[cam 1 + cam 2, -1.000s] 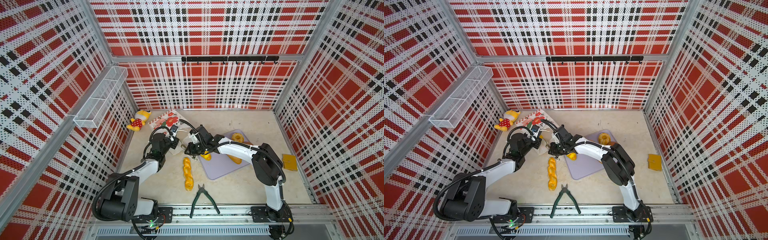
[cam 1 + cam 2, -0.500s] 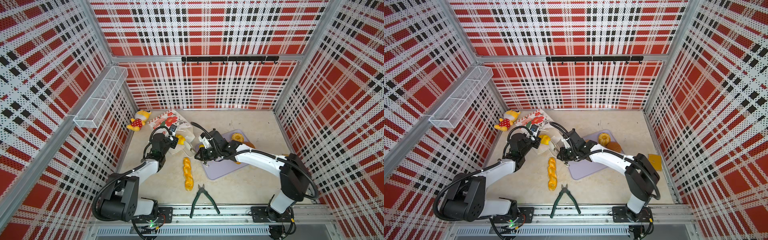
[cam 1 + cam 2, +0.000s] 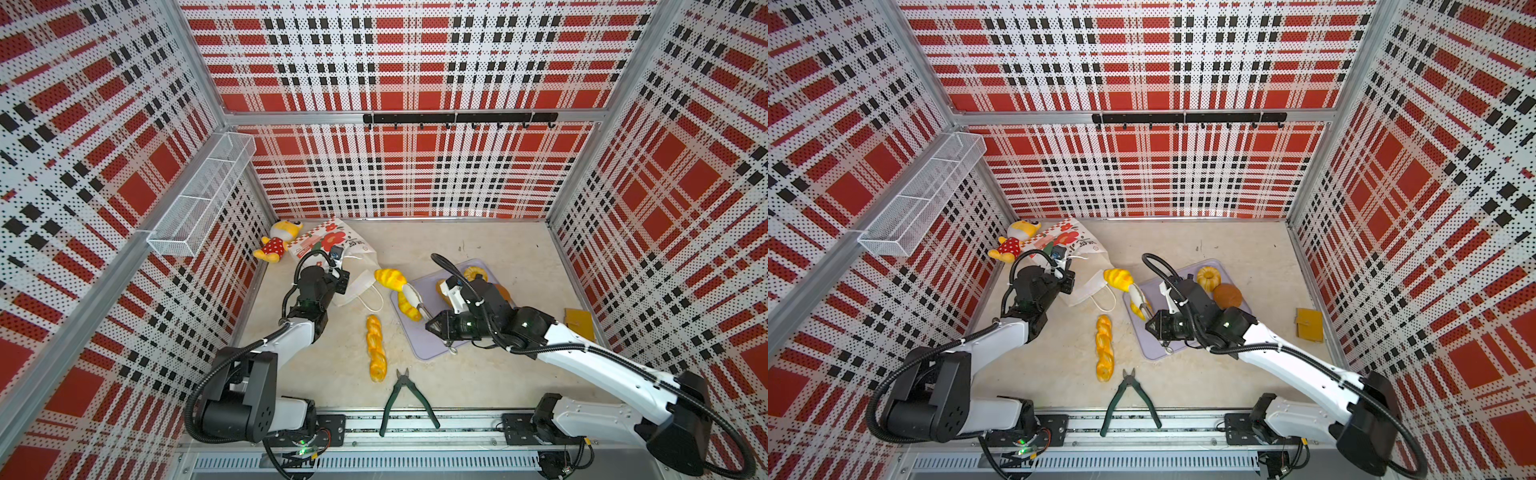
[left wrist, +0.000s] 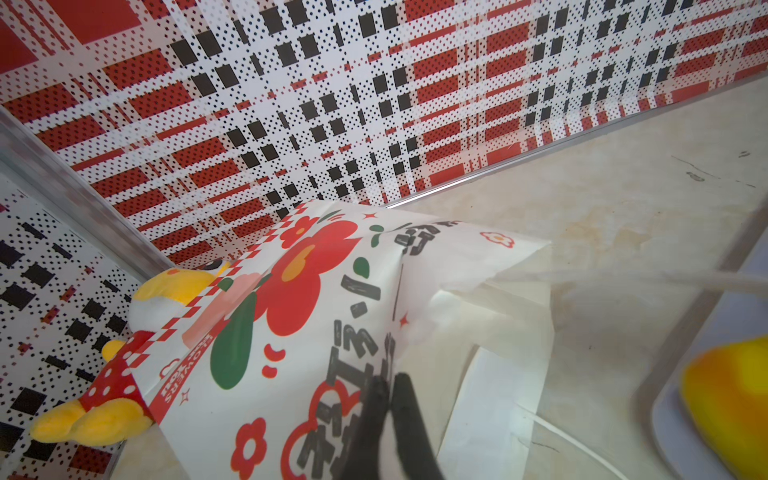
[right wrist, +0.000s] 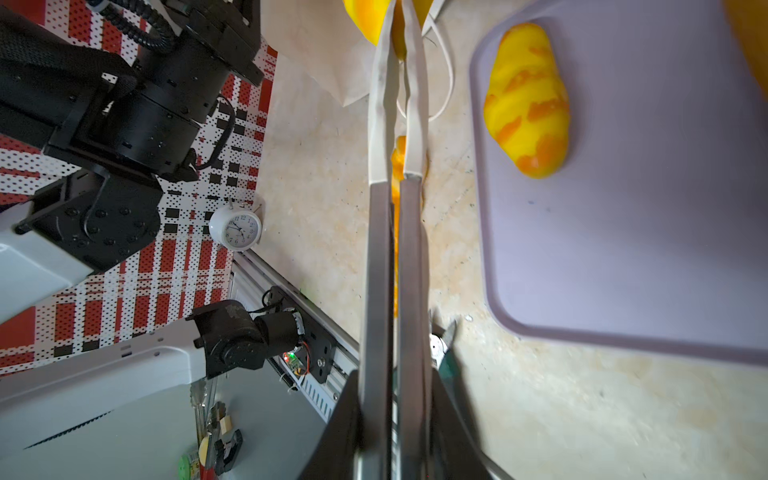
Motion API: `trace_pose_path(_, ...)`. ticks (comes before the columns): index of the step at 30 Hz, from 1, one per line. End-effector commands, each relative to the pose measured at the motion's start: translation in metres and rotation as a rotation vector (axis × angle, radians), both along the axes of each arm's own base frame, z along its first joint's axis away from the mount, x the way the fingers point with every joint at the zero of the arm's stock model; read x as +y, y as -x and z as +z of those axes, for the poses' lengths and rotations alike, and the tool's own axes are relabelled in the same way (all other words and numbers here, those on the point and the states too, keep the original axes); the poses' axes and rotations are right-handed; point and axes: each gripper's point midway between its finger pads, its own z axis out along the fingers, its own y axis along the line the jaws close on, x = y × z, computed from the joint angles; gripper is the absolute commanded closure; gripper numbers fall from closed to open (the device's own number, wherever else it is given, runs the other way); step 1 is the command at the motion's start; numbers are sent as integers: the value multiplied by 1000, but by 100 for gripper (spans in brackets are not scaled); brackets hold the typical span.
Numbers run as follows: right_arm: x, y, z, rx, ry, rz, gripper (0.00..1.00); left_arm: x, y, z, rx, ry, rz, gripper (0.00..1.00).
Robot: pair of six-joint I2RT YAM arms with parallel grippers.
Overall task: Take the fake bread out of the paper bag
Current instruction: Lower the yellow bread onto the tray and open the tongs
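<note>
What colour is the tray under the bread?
The tray is plain pale lilac, clearest in the right wrist view.

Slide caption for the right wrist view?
Right tool shut on a yellow toy croissant; a second striped yellow croissant lies on the flat lilac tray.

Overhead stereo pair — wrist cameras close, low.

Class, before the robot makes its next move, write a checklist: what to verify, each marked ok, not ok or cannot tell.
1. Left gripper, jaws shut on the paper bag: ok.
2. Right gripper, jaws shut on the tongs: ok.
3. Tongs pinching the yellow bread, out of the bag: ok.
4. Bare space on the lilac tray: ok.
5. More bread inside the bag: cannot tell.
</note>
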Motion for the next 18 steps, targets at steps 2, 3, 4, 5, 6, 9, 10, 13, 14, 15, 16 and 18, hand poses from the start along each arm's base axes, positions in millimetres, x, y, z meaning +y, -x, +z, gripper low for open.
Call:
trace_pose_path(2, -35, 5, 3, -13, 26, -135, 100, 6, -3, 15, -46, 33, 34, 100)
trace_pose_path(3, -42, 6, 0, -6, 32, -161, 100, 5, -2, 15, -46, 32, 32, 100)
trace_pose_path(4, -48, 6, -4, 2, 44, -191, 100, 3, -3, 15, -47, 30, 28, 100)
trace_pose_path(5, -52, 7, -7, 9, 52, -210, 100, 2, -2, 13, -45, 27, 25, 100)
trace_pose_path(6, -56, 6, -12, 17, 64, -232, 100, 2, -2, 14, -46, 24, 24, 100)
trace_pose_path(9, -60, 4, -22, 32, 77, -269, 100, -1, -1, 14, -49, 15, 17, 100)
trace_pose_path(10, -58, 2, -26, 35, 75, -271, 100, -1, -1, 15, -51, 13, 18, 100)
trace_pose_path(13, -52, -2, -37, 52, 100, -268, 100, -3, 0, 16, -53, 14, 13, 100)
trace_pose_path(14, -52, -4, -41, 55, 113, -269, 100, -3, 0, 15, -52, 14, 12, 100)
trace_pose_path(15, -51, -7, -44, 54, 118, -272, 100, -4, 0, 15, -52, 15, 8, 100)
trace_pose_path(16, -49, -10, -47, 55, 119, -271, 100, -4, 0, 15, -52, 14, 8, 100)
trace_pose_path(18, -46, -14, -52, 64, 116, -272, 100, -5, 1, 16, -53, 15, 5, 100)
